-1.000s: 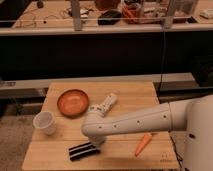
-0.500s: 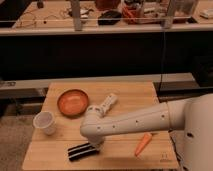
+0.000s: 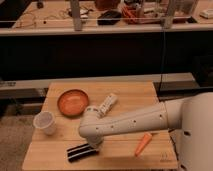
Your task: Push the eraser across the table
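Camera view: over the last 1 s the arm (image 3: pixel 127 122) has been eased slightly leftward, yet the eraser (image 3: pixel 82 151) is barely shifted near the front-left of the table (image 3: pixel 125 92). The push is judged hardly begun. The gripper (image 3: pixel 95 144) is lowered at the eraser's right end, under the bent wrist. Its state cannot be told.

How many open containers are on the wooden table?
2: an orange bowl at the back left, a white cup at the left edge. The arm could hide more. The gripper is down by the eraser at the front.
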`<state>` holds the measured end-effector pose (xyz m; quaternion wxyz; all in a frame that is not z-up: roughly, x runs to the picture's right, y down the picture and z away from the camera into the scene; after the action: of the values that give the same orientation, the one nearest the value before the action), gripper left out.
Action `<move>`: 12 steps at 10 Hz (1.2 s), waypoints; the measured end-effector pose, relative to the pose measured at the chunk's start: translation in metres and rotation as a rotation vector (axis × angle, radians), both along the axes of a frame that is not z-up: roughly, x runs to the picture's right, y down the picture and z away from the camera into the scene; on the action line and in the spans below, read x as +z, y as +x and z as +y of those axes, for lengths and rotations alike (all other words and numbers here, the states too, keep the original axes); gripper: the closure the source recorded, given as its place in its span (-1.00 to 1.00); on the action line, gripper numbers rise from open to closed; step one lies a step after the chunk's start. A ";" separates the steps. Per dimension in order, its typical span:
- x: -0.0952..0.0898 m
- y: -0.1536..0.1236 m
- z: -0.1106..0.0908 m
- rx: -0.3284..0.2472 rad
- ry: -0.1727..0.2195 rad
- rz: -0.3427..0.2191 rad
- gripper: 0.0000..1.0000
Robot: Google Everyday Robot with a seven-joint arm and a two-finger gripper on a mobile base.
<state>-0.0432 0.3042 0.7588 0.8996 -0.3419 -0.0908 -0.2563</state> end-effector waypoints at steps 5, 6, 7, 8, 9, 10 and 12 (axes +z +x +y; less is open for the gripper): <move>0.002 -0.006 0.002 -0.005 -0.001 -0.001 0.97; 0.000 -0.005 0.002 -0.005 -0.001 -0.001 0.97; -0.002 -0.005 0.001 -0.004 -0.003 0.000 0.97; -0.003 -0.005 0.001 -0.002 -0.004 0.000 0.97; -0.003 -0.005 0.001 -0.003 -0.004 -0.001 0.97; -0.002 -0.007 0.003 -0.012 -0.004 -0.002 0.97; -0.003 -0.009 0.004 -0.009 -0.005 -0.001 0.97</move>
<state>-0.0526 0.3079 0.7563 0.8974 -0.3443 -0.0904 -0.2605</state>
